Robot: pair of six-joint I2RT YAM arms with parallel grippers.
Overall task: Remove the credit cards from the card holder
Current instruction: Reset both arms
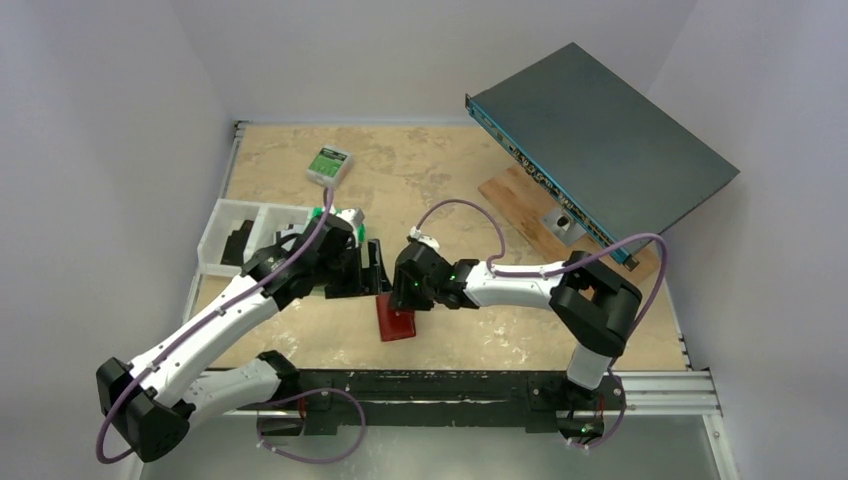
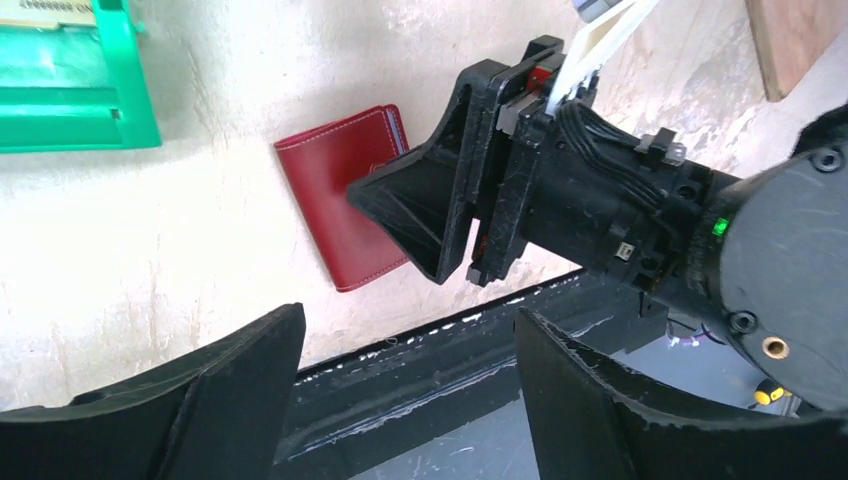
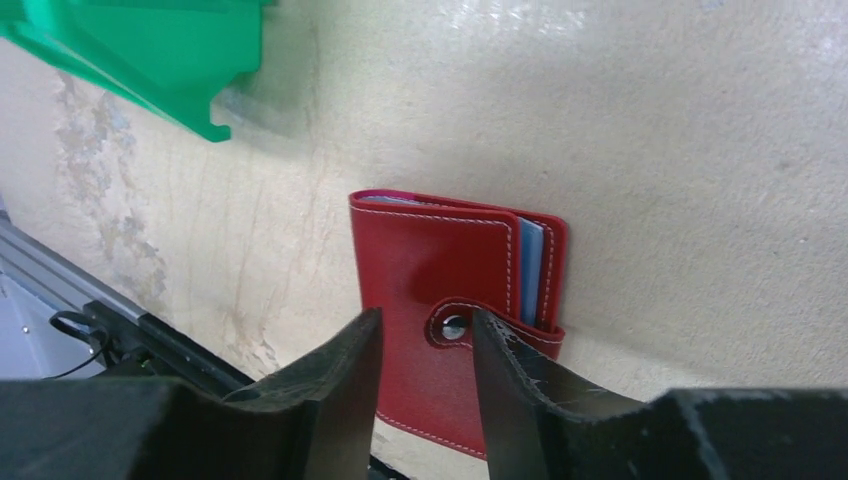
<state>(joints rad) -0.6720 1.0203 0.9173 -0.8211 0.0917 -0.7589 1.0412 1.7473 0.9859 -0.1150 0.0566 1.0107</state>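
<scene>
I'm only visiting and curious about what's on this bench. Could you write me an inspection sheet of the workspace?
Surface: tan mottled tabletop, worn in patches.
Job's things: red card holder lies flat near the front edge, folded, with its snap tab over the front. No credit cards are out.
Clutter: green plastic bin; white divided tray; green-and-white box; wooden board; dark network switch propped on the board.
Grippers: left gripper is wide open and empty. Right gripper has its jaws partly apart over the holder's snap and grips nothing.
Cables: purple cables loop along both arms.
Surroundings: white walls; metal rail along the front.
</scene>
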